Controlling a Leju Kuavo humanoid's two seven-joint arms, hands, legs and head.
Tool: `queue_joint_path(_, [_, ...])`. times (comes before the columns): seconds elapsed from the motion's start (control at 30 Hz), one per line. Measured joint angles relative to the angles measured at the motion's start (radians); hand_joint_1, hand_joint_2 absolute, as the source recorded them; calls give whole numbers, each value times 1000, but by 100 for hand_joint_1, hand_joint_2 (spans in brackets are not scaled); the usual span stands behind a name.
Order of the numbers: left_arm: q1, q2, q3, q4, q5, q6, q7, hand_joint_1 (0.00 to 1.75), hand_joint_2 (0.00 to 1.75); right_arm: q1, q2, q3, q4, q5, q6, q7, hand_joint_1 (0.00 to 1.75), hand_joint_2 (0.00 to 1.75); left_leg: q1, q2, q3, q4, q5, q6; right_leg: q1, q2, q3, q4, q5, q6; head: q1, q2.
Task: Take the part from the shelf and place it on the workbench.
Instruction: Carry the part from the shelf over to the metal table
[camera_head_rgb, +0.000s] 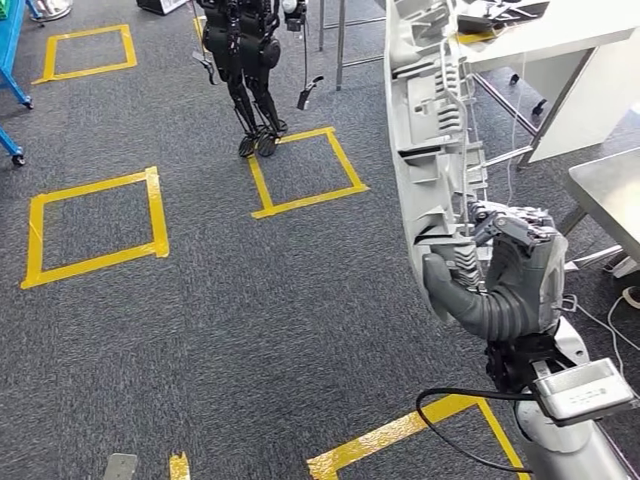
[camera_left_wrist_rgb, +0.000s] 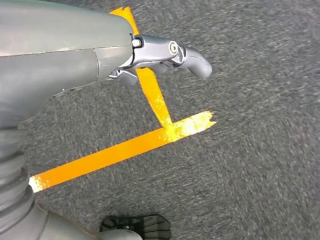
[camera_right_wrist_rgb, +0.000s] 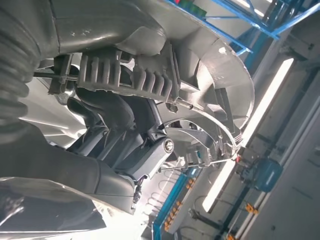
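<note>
right hand (camera_head_rgb: 504, 270) fingers (camera_right_wrist_rgb: 113, 107) wrap the part's (camera_head_rgb: 426, 130) ribbed lower edge.

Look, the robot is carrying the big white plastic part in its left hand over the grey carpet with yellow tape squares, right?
Almost. The big white plastic part is gripped by the right hand, not the left; the head view shows it. The left hand holds nothing and hangs over the grey carpet and a yellow tape line. The yellow tape squares are there as you said.
</note>
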Motion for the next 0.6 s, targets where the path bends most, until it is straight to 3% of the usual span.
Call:
queue_joint_path(0.07, [0, 1, 0, 0, 0, 0, 0, 0, 175, -1, 0, 0, 0, 0, 0, -1, 175, 175, -5, 11, -2, 5, -3, -9, 5, -10, 25, -45, 3, -9, -3, 0])
queue_joint_path(0.13, [0, 1, 1, 0, 0, 0, 0, 0, 175, 2, 0, -1, 0, 0, -1, -1, 175, 175, -4, 22, -1, 8, -6, -17, 5, 5, 26, -49, 7, -22, -4, 0])
queue_joint_path(0.17, [-1, 1, 1, 0, 0, 0, 0, 0, 175, 2, -1, -1, 0, 1, -1, -1, 175, 175, -2, 16, -3, 19, -16, -22, 4, 11, 26, -50, 9, -28, -5, 0])
queue_joint_path(0.23, [-1, 1, 1, 0, 0, 0, 0, 0, 175, 1, -1, -1, 0, 3, -1, -2, 175, 175, 2, -12, -33, 92, -64, -30, 0, 24, 29, -54, 12, -40, -10, 0])
queue_joint_path(0.3, [1, 0, 1, 0, 0, 0, 0, 0, 175, 1, -1, 1, 0, 4, -1, -2, 175, 175, 4, -32, -92, 225, -124, -34, 1, 39, 29, -54, 12, -46, -14, 0])
queue_joint_path(0.33, [3, 1, 1, 0, 0, 0, 0, 0, 175, 1, -1, 1, 1, 4, -1, -2, 175, 175, 4, -35, -115, 273, -138, -35, 2, 48, 29, -54, 12, -47, -14, 0])
queue_joint_path(0.37, [4, 1, 1, 0, 0, 0, 0, 0, 175, 1, -1, 1, 1, 4, -1, -2, 175, 175, 4, -36, -122, 288, -133, -33, 3, 58, 29, -54, 12, -47, -14, 0])
queue_joint_path(0.4, [4, 1, 1, 0, 0, 0, 0, 0, 175, 2, -1, 1, 2, 4, -1, -2, 175, 175, 4, -38, -111, 263, -109, -31, 4, 67, 30, -53, 12, -47, -14, 0])
queue_joint_path(0.5, [3, 2, 1, 0, 0, 0, 0, 0, 175, 1, -1, 1, 2, 4, -1, -2, 175, 175, 5, -71, -23, 75, -18, -18, 5, 93, 29, -51, 13, -43, -13, 0])
queue_joint_path(0.57, [2, 2, 1, 0, 0, 0, 0, 0, 175, 1, -1, 1, 2, 4, -1, -2, 175, 175, 4, -89, 3, 16, -9, -14, 4, 107, 22, -50, 16, -34, -13, 0])
queue_joint_path(0.6, [2, 2, 1, 0, 0, 0, 0, 0, 175, 2, -1, 1, 2, 4, -1, -2, 175, 175, 2, -85, 4, 10, -9, -13, 3, 113, 19, -50, 19, -28, -13, 0])
